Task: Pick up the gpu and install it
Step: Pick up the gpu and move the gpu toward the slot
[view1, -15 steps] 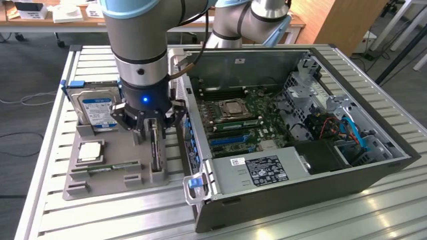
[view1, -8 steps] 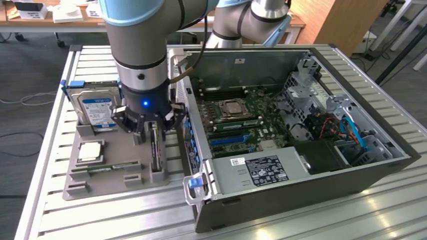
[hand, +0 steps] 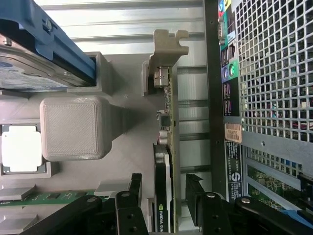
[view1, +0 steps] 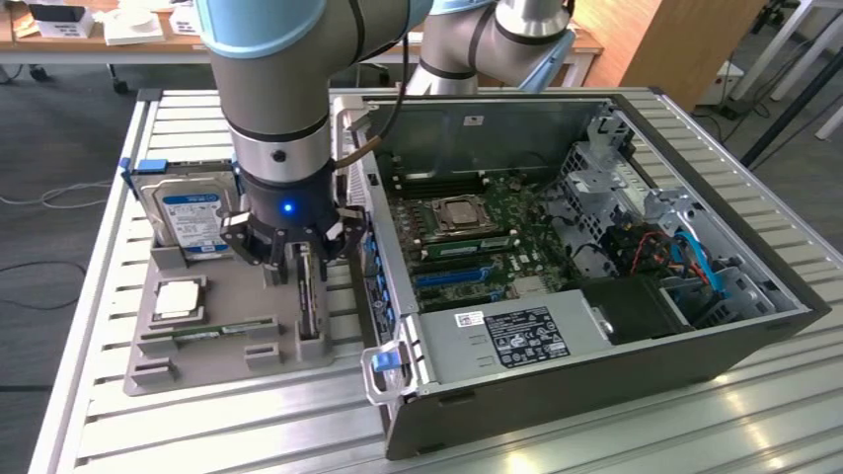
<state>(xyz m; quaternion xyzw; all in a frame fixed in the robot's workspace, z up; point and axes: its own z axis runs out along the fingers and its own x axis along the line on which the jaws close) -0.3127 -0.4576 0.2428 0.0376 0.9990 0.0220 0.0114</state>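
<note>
The gpu [view1: 307,306] stands on edge in a slot of the grey fixture tray [view1: 231,281], a thin dark card with a silver end bracket [hand: 164,54]. My gripper [view1: 300,259] hangs directly over it, lowered around the card's middle. In the wrist view the gripper [hand: 164,196] is open, and one black finger [hand: 134,188] stands on each side of the gpu [hand: 168,127] with a small gap to the card. The open computer case [view1: 712,326] lies beside the tray on the exterior view's right, showing the motherboard with blue card slots [view1: 455,278].
A silver hard drive with a blue-white label [view1: 189,212] stands at the tray's back. A processor [view1: 178,296] and a green memory stick [view1: 211,334] lie in front of it. The case's perforated rear wall [hand: 274,73] is close beside the gpu. The power supply [view1: 514,336] fills the case's near corner.
</note>
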